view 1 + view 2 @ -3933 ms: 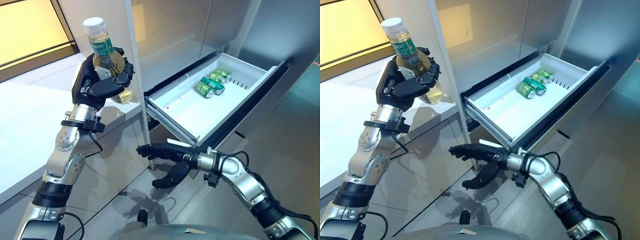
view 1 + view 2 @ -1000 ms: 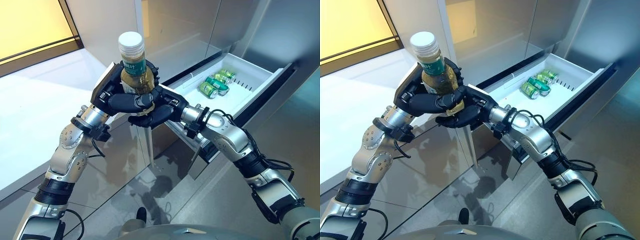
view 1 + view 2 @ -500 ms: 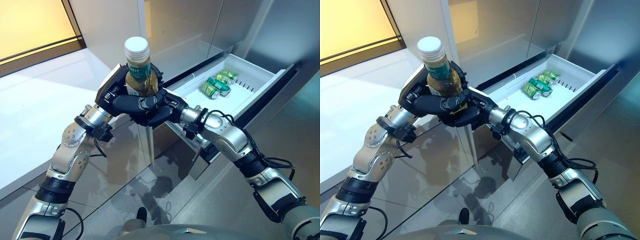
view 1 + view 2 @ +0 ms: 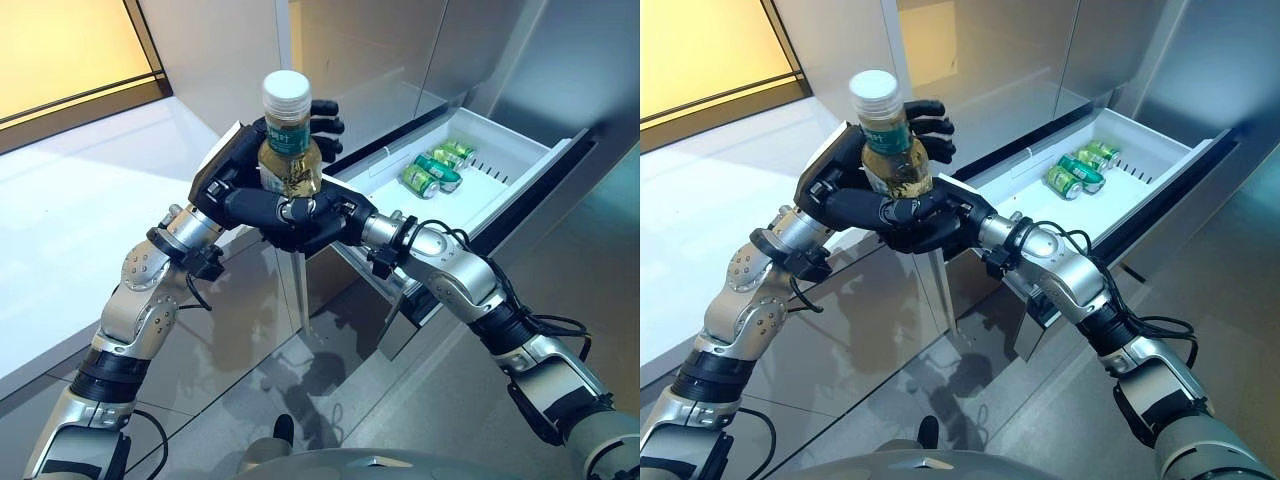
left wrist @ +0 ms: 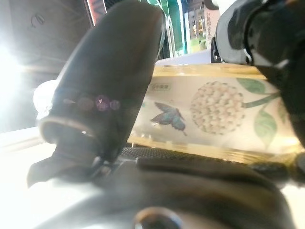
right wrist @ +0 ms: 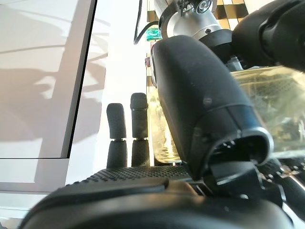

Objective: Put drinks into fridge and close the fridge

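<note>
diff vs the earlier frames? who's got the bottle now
The right hand came up from below the drawer and closed round the bottle from underneath. The left hand, which gripped it alone 3.9 s ago, has now opened its fingers behind it. The drawer stays open, cans unmoved.

Bottle (image 4: 290,150): amber drink, white cap, upright, held aloft. Green cans (image 4: 428,167) lying in open fridge drawer (image 4: 470,190).
</note>
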`<state>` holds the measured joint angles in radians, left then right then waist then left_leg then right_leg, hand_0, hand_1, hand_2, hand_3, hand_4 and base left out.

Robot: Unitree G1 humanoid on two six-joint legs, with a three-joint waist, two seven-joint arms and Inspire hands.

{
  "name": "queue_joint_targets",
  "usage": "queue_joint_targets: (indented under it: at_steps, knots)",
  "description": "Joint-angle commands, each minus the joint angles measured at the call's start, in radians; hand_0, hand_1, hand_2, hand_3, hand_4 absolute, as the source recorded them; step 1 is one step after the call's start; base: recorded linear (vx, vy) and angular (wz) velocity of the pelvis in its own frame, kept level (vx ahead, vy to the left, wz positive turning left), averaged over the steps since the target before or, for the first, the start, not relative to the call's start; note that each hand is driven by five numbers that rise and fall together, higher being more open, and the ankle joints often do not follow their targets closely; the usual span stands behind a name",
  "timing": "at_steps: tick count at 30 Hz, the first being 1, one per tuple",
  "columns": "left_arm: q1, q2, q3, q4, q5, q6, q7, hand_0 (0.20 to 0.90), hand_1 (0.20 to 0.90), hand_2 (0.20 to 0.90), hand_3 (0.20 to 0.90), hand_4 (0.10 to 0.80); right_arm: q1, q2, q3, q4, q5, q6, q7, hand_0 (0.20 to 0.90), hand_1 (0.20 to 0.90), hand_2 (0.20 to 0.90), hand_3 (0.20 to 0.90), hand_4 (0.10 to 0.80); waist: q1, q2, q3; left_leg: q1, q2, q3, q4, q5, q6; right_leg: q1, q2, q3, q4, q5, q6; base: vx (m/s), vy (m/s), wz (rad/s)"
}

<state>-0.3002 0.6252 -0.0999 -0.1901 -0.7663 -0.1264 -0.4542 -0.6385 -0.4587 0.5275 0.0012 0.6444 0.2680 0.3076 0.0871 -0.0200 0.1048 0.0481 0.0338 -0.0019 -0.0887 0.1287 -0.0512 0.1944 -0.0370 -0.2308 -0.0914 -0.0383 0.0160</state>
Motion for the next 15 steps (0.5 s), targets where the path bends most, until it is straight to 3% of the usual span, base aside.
queue_joint_targets:
  at_steps: [1,8,15]
  knots:
    - [-0.158,0.027,0.032,-0.071,-0.098,-0.108,-0.04,0.9,0.9,0.9,0.9,0.8,-0.164,0.077,-0.085,-0.07,0.072,-0.172,-0.025,0.3,0.3,0.3,0.2,0.1,-0.005,0.003,-0.13,0.073,-0.052,-0.028,0.001,-0.17,0.041,-0.062,-0.011,0.064,0.004,0.04,0.057,0.0,0.0,0.0]
    - [-0.12,0.046,0.084,-0.056,-0.116,-0.108,-0.084,0.9,0.9,0.9,0.9,0.8,-0.152,0.048,-0.123,-0.12,0.065,-0.198,-0.036,0.3,0.3,0.3,0.2,0.1,-0.006,0.006,-0.132,0.073,-0.053,-0.028,0.001,-0.17,0.041,-0.064,-0.01,0.068,0.004,0.041,0.057,0.0,0.0,0.0]
    - [-0.023,0.046,0.167,-0.038,-0.141,-0.103,-0.109,0.9,0.9,0.9,0.9,0.8,-0.114,-0.013,-0.203,-0.217,0.077,-0.201,-0.043,0.3,0.3,0.3,0.2,0.1,-0.012,0.006,-0.131,0.065,-0.054,-0.026,0.001,-0.16,0.04,-0.073,-0.012,0.071,0.004,0.051,0.059,-0.023,0.005,-0.01]
